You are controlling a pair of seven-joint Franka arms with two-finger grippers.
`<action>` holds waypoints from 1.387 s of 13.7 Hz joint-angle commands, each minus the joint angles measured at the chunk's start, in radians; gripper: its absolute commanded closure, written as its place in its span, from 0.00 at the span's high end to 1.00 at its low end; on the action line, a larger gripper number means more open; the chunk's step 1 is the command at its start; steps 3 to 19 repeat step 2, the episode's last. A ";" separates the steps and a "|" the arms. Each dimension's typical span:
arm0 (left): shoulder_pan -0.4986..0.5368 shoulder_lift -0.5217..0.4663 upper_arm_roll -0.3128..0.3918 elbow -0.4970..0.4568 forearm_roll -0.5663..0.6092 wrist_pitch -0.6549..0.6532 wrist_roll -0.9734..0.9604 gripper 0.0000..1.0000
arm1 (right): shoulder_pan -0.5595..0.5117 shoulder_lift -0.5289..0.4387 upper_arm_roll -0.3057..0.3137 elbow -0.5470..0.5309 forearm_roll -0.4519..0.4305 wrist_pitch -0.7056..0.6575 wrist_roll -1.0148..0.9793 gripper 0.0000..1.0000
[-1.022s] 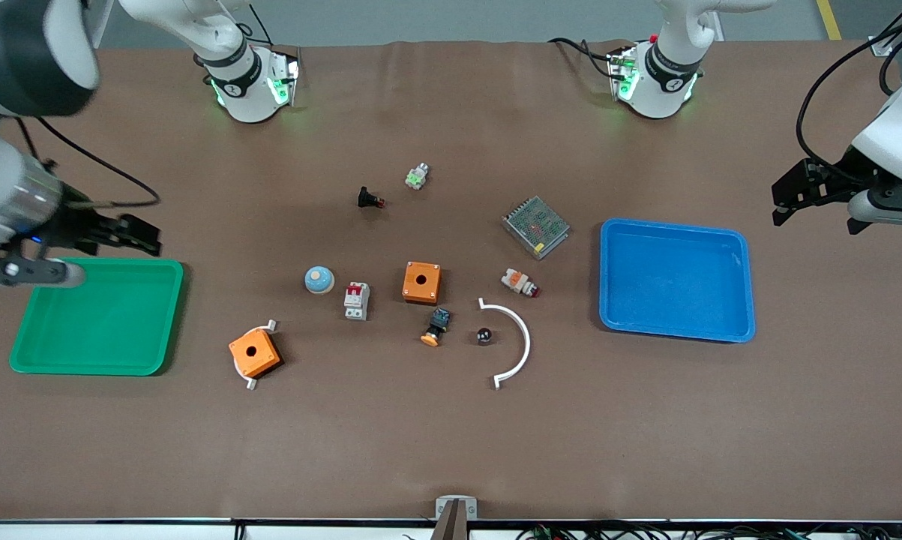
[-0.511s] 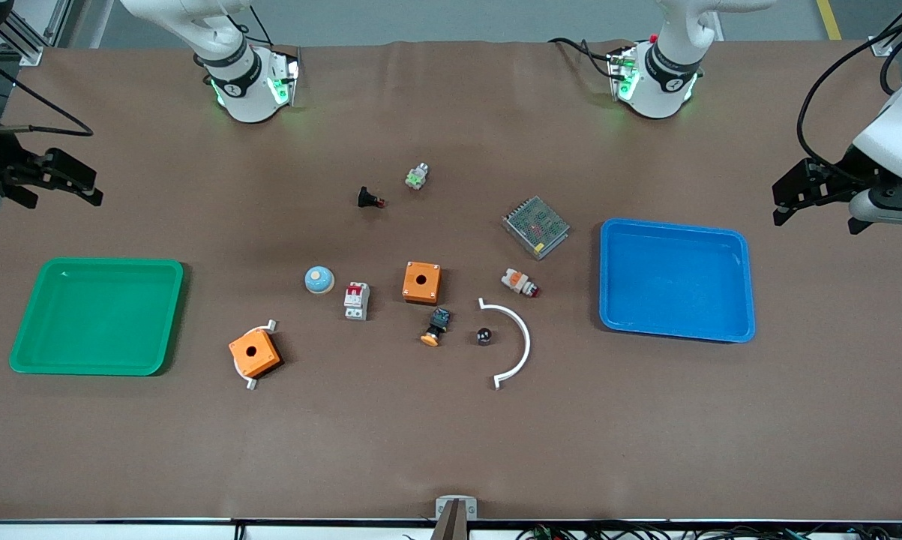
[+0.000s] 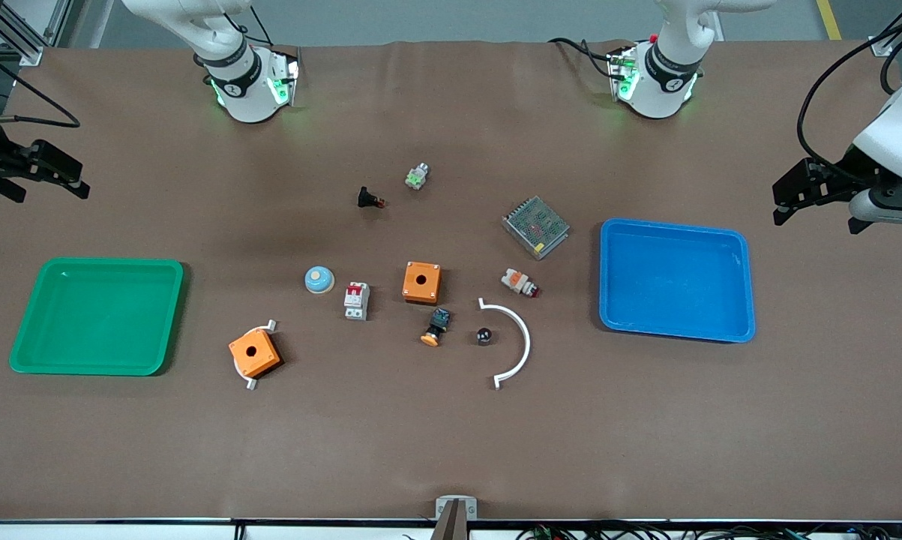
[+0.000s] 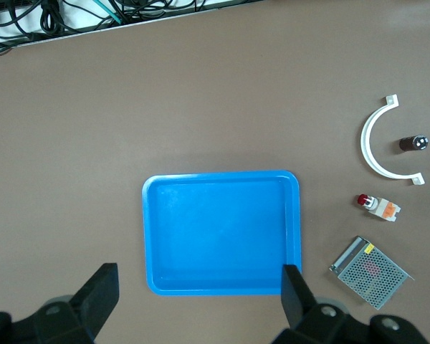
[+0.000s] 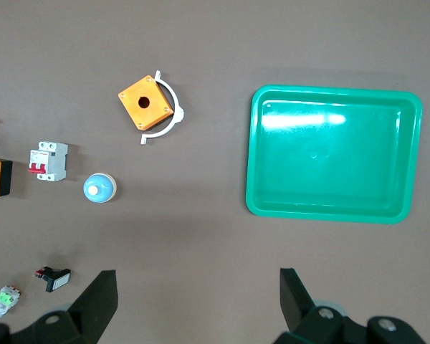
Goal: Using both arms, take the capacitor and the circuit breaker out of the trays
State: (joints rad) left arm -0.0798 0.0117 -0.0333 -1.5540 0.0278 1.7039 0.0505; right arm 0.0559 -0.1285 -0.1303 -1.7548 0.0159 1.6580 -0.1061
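Observation:
The capacitor (image 3: 483, 335) is a tiny dark cylinder lying on the table inside a white arc (image 3: 520, 330); it also shows in the left wrist view (image 4: 414, 143). The breaker (image 3: 356, 301) is a grey-white block with a red switch, between a blue dome and an orange box; it shows in the right wrist view (image 5: 47, 160). My left gripper (image 3: 788, 206) is open and empty, up over the table's left-arm end beside the blue tray (image 3: 675, 223). My right gripper (image 3: 51, 195) is open and empty, up over the right-arm end, near the green tray (image 3: 98, 261).
Two orange boxes (image 3: 421, 282) (image 3: 254, 352), a blue dome (image 3: 319, 280), a push-button with an orange cap (image 3: 436, 328), a white-and-orange part (image 3: 519, 283), a mesh-covered box (image 3: 535, 226), a black part with a red tip (image 3: 370, 199) and a green-white part (image 3: 417, 176) lie mid-table.
My right arm has swung off the green tray toward the right-arm end of the table and slowed there. My left arm has not moved. Nothing on the table moved.

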 commanded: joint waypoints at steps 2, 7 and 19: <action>0.003 0.004 -0.005 0.020 0.020 -0.023 0.008 1.00 | -0.022 -0.030 0.017 -0.028 -0.011 0.009 -0.012 1.00; 0.003 0.004 -0.005 0.020 0.020 -0.023 0.008 1.00 | -0.022 -0.030 0.017 -0.028 -0.011 0.009 -0.012 1.00; 0.003 0.004 -0.005 0.020 0.020 -0.023 0.008 1.00 | -0.022 -0.030 0.017 -0.028 -0.011 0.009 -0.012 1.00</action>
